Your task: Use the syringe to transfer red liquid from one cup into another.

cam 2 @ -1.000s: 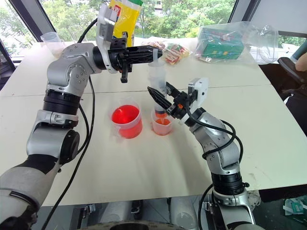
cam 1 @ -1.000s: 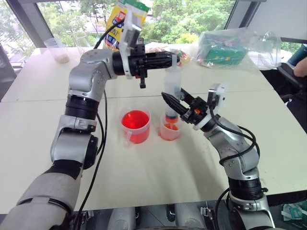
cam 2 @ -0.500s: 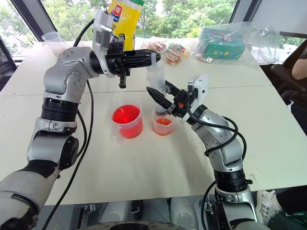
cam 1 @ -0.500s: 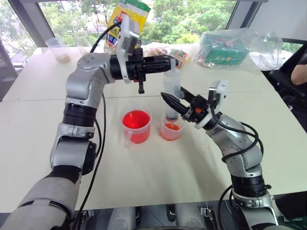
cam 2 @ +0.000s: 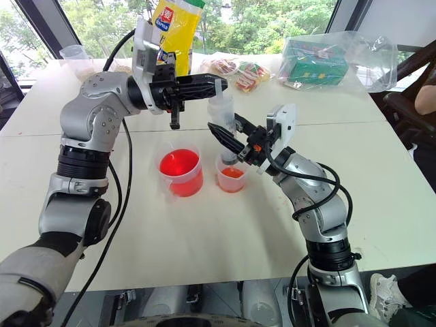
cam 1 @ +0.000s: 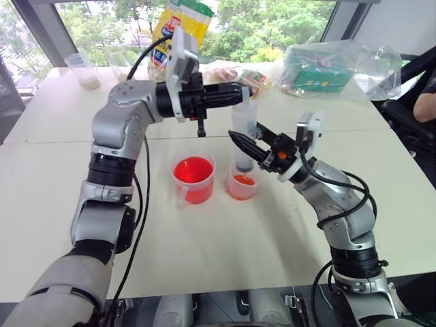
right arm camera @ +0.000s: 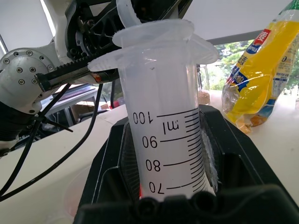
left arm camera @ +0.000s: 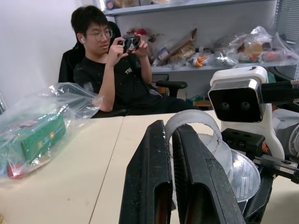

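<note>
Right now your right gripper point(cam 1: 246, 145) clamps the syringe point(cam 1: 244, 136) upright with its tip in the smaller cup point(cam 1: 242, 186), right of the red beaker point(cam 1: 193, 178), so your left gripper point(cam 1: 240, 91), fingers nearly closed, can work the plunger.

From my remote station I see a yellow snack bag point(cam 2: 175, 27) standing upright at the far edge of the white worktop point(cam 1: 225, 245), before windows onto green trees. A clear plastic bag holding a green box point(cam 1: 320, 68) lies at the far right, with a smaller packet of colourful sweets point(cam 2: 235, 69) between the two. A clear cup with beige powder point(cam 1: 83, 71) sits at the far left corner. A seated person in black point(left arm camera: 117, 70) holds up a phone, cluttered shelves point(left arm camera: 224, 51) behind.
</note>
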### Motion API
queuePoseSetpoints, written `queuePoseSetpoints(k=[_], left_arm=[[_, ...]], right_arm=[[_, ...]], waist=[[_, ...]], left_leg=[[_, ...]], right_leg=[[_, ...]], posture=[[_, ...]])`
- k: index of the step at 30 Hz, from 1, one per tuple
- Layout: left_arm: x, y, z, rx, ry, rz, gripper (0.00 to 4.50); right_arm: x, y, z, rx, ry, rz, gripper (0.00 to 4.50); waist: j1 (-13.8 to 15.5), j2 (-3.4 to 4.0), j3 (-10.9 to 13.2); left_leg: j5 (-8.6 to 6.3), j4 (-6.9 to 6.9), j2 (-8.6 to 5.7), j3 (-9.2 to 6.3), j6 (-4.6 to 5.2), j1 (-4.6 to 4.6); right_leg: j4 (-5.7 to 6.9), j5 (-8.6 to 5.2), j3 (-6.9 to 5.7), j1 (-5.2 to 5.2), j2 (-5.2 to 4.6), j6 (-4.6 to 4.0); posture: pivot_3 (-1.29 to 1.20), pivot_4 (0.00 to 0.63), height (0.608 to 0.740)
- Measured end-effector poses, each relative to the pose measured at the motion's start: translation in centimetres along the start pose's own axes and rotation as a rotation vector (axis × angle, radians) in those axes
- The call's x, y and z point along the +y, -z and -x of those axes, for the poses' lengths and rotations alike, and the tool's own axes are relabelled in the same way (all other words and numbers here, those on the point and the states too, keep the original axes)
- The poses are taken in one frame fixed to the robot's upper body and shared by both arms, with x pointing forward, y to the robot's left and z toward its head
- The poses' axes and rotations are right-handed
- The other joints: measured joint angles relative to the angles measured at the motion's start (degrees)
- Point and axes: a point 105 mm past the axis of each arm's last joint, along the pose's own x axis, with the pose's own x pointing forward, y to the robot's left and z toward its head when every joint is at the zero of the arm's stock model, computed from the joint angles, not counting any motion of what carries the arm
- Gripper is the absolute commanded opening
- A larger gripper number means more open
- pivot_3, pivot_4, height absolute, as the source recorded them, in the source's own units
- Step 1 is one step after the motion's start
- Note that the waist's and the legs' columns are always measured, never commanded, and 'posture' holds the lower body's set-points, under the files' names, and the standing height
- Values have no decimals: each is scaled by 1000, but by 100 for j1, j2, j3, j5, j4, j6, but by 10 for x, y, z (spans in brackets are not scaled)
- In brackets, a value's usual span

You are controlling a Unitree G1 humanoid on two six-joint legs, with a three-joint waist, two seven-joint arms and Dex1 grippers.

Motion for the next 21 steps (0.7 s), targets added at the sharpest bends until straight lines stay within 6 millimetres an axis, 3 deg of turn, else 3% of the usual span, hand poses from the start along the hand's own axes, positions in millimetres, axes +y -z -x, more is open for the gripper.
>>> queuePoseSetpoints(k=[4, 7, 16, 21], left_arm=[[1, 4, 2, 27, 2, 30, 2969], [4, 5, 9, 57, -24, 21, 4411], [12, -2, 61, 106, -173, 21, 4466], [-1, 14, 73, 136, -199, 81, 4466]], right_arm=[[-16, -8, 7, -26, 81, 14, 1383], [-11, -10, 5, -49, 69, 3, 1383], [-16, -11, 5, -45, 103, -49, 1383], [-48, -33, 10, 15, 258, -94, 1383]], waist=[[-2, 0, 0], [-39, 1, 0], [-15, 1, 1], [24, 0, 0]], left_leg=[[0, 0, -1, 1, 0, 1], [0, -1, 2, 1, 0, 2], [0, 0, 5, 1, 0, 2], [0, 2, 4, -1, -1, -1]], right_leg=[[0, 0, 0, 0, -1, 0], [3, 0, 2, -2, 4, 0], [3, 0, 1, -2, 0, -1], [2, 0, -2, 1, -8, -2]], posture=[[0, 150, 740], [0, 150, 740], [0, 150, 740], [0, 150, 740]])
